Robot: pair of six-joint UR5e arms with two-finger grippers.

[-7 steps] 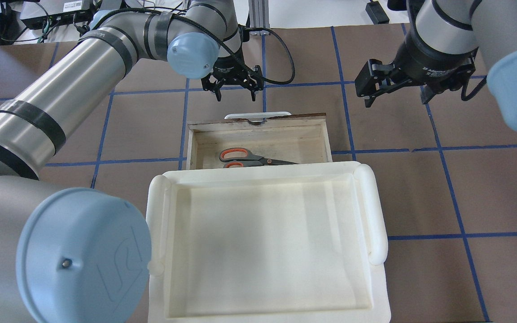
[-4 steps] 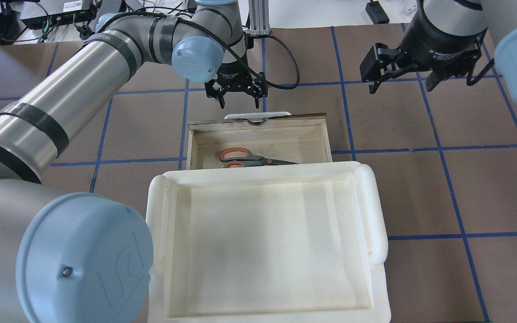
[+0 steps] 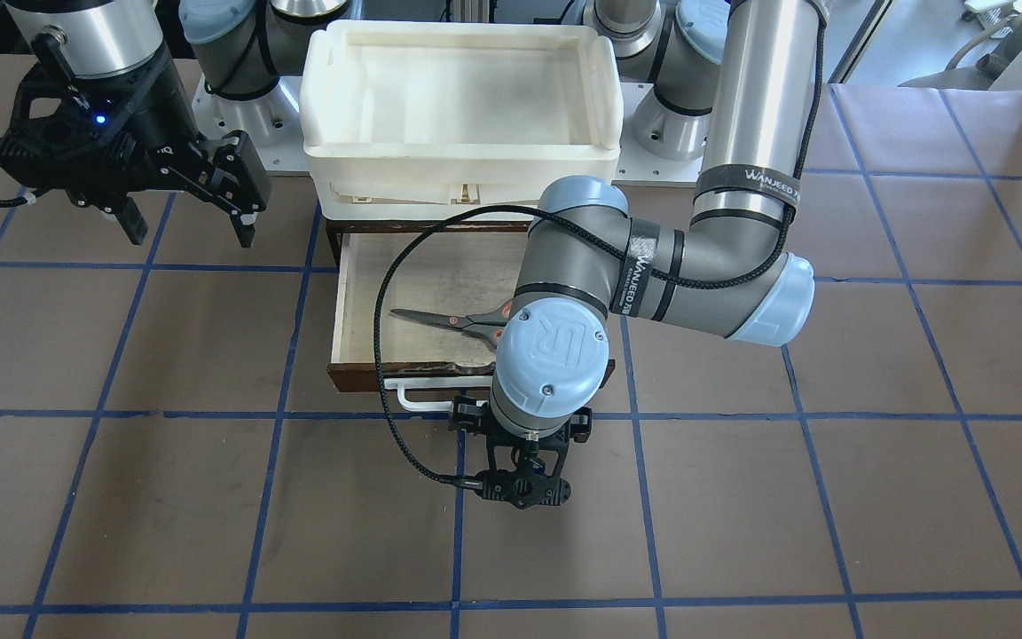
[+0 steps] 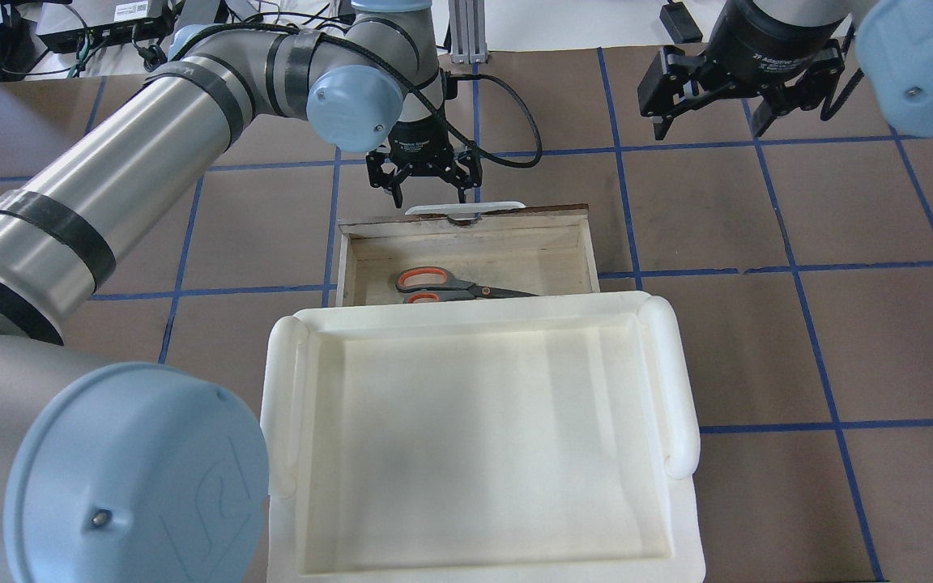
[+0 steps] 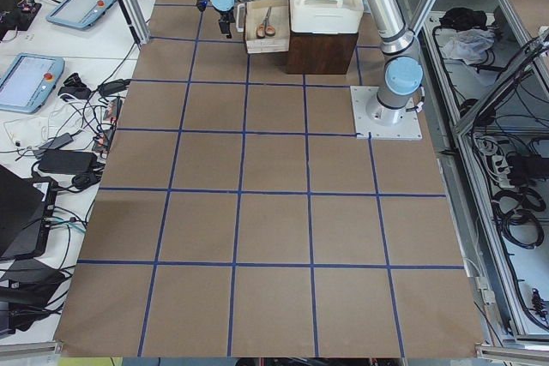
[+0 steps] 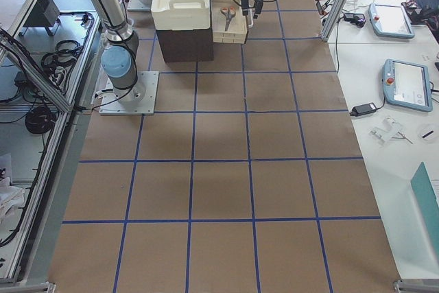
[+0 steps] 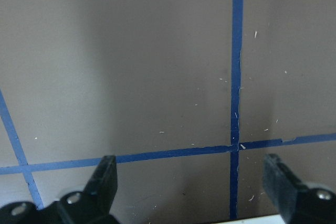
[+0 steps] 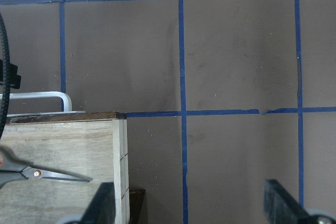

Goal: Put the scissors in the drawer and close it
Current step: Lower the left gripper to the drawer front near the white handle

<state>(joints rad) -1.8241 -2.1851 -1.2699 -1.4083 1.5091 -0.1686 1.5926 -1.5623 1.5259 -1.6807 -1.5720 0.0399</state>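
The scissors [image 4: 450, 285] lie flat inside the open drawer [image 4: 466, 224], also seen in the front view [image 3: 449, 321] and the right wrist view [image 8: 37, 173]. The drawer's white bar handle [image 4: 466, 209] faces away from the robot. My left gripper [image 4: 429, 194] is open and empty. It points down at the table just beyond the handle, with the handle [image 3: 422, 395] close behind it. In the left wrist view [image 7: 191, 182] its fingers span bare table. My right gripper [image 4: 709, 121] is open and empty, held high to the drawer's far right [image 3: 190, 232].
A white plastic tray [image 4: 681, 380] sits on top of the dark cabinet [image 6: 184, 44], above the drawer's rear. The left arm's black cable [image 3: 382, 355] loops over the drawer. Brown table with blue tape lines [image 4: 790, 267] surrounds the drawer.
My left gripper has moved closer to the drawer handle and slightly right. My right gripper has moved farther away from the drawer. The scissors and drawer have not moved.
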